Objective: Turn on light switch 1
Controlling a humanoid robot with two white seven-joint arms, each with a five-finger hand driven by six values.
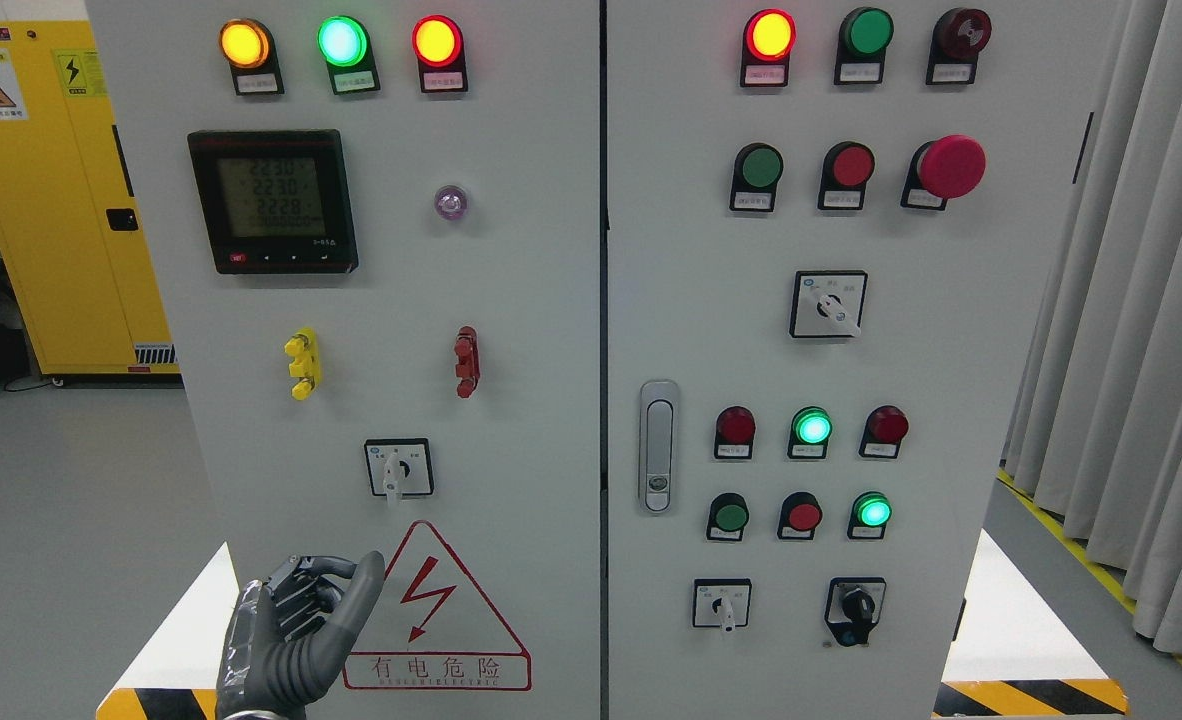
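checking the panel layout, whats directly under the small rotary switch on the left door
Under the rotary switch is a red triangular warning sign with a lightning bolt. The left hand is in front of its lower left corner, hiding that part of the door.

meter (273,200) reads 2230, 2230, 2228, warning triangle (435,612) 有电危险

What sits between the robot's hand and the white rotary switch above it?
Head view: only bare grey panel separates the left hand from the rotary switch.
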